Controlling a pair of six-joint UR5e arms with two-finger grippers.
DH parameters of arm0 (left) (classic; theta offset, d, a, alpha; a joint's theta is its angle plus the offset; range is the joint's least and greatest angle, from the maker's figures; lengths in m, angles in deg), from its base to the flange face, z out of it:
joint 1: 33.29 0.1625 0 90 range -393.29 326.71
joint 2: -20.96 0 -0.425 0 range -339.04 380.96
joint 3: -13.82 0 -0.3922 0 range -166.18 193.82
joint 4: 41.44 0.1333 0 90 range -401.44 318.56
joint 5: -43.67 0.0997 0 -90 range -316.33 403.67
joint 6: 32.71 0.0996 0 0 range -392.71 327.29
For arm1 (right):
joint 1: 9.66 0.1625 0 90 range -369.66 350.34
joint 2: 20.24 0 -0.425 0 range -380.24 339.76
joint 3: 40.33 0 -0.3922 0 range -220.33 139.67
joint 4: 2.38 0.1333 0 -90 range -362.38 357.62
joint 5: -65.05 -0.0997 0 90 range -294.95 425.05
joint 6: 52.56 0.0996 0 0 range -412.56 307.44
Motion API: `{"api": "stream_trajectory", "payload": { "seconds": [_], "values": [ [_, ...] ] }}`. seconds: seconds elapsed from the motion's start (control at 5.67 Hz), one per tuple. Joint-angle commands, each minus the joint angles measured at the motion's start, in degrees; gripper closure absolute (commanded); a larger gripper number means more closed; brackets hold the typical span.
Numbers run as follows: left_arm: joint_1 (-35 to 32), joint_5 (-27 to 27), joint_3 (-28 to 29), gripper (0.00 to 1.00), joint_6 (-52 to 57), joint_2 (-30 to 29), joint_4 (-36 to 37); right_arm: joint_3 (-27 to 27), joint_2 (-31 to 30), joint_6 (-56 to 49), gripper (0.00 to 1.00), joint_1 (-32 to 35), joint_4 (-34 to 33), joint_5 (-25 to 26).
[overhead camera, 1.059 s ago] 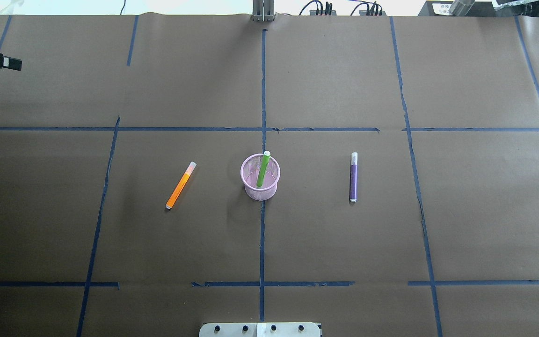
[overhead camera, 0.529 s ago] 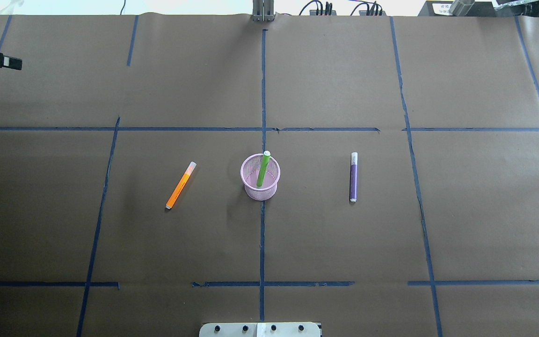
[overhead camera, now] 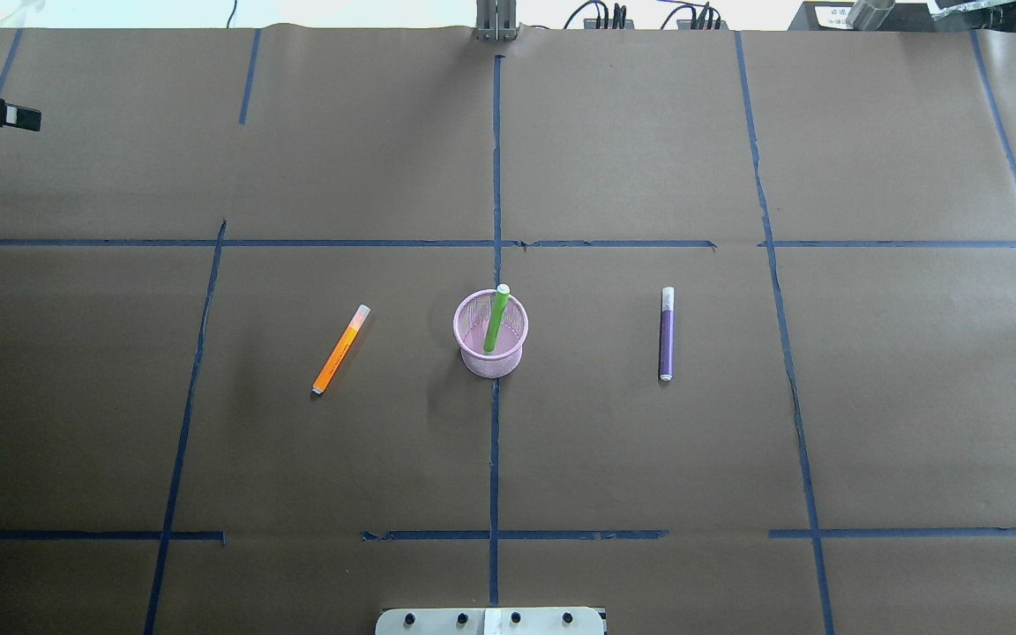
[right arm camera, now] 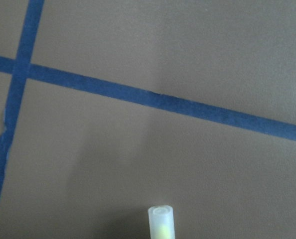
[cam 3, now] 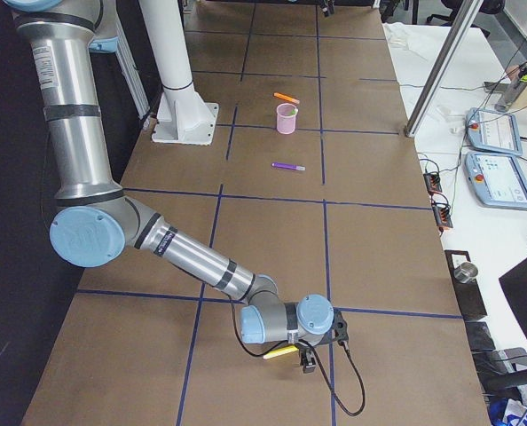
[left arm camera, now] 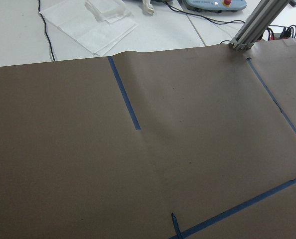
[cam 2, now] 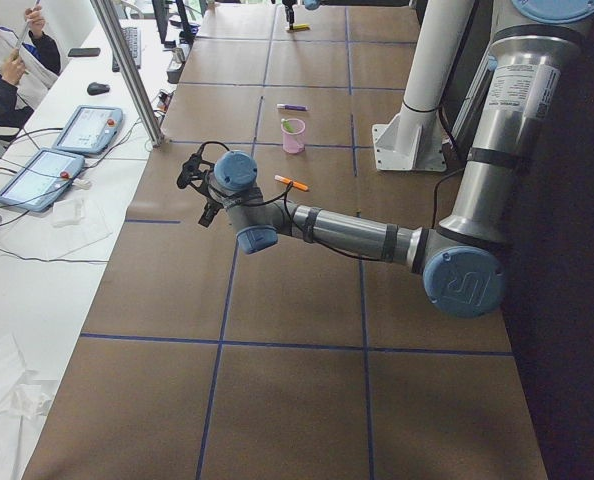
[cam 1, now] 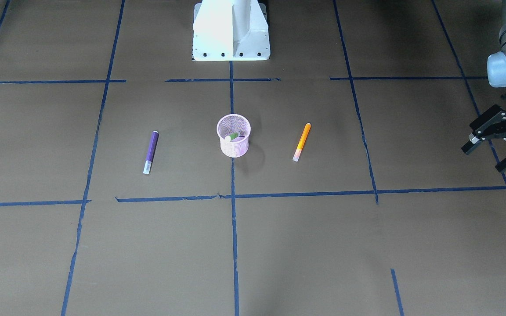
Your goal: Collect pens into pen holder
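Pens sit in three places on my screens. The green pen (overhead camera: 496, 319) stands inside the pen holder (overhead camera: 490, 363). The orange pen (overhead camera: 340, 349) and the purple pen (overhead camera: 666, 333) lie flat on the brown paper cover (overhead camera: 649, 132). The yellowish pen (cam 3: 279, 352) is at the right gripper (cam 3: 310, 358), low at the table's end on the robot's right, outside the overhead picture. That claw is apart, not clamped on it, but I cannot tell whether the pen touches the paper. Its wrist camera gives me only a pale cap poking in from the bottom edge. The left gripper (cam 1: 482, 159) hangs over the table's left part toward the operators' side, with its fingers spread and nothing between them, well apart from every pen. The holder stands on the centre line of blue tape (overhead camera: 495, 176) with bare paper all round it. The orange pen is on the robot's left and the purple one on its right, both well apart from the holder. The holder is a round, open-topped cup of see-through pink wire mesh, shorter than the green pen. That pen leans on the far rim, cap down, its plain white end up and pointing away from the robot. All the pens are slim cylinders with pale translucent caps. The orange pen's long axis runs diagonally, its cap at the far end and angled toward the holder. The purple pen's axis runs almost straight away from the robot, cap at the far end. The paper is matte and ripples slightly near the aluminium post (left arm camera: 252, 30) at the far edge.
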Motion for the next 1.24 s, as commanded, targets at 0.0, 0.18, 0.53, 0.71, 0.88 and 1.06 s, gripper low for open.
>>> {"api": "stream_trajectory", "payload": {
  "seconds": [0.0,0.18,0.53,0.71,0.88,1.06],
  "values": [
    [-0.1,0.0,-0.2,0.00,0.0,-0.1,0.0,-0.7,0.4,0.1,0.42,-0.2,-0.1,0.0],
    [-0.1,0.0,-0.3,0.00,0.1,0.0,0.0,-0.7,0.4,0.1,0.70,-0.2,-0.2,0.0],
    [-0.1,0.0,-0.3,0.00,0.0,-0.1,0.0,0.0,0.5,0.1,0.98,-0.4,-0.1,-0.4],
    [-0.1,0.0,-0.3,0.00,0.1,-0.1,0.0,0.2,0.4,0.0,1.00,-0.3,0.0,-0.5],
    [-0.1,0.0,-0.3,0.00,0.0,-0.1,0.0,1.7,0.2,0.1,1.00,-0.2,0.0,-1.6],
    [-0.1,0.1,-0.3,0.00,0.0,-0.1,0.0,6.1,-0.6,0.3,1.00,0.5,0.0,-5.1]
  ]
}}
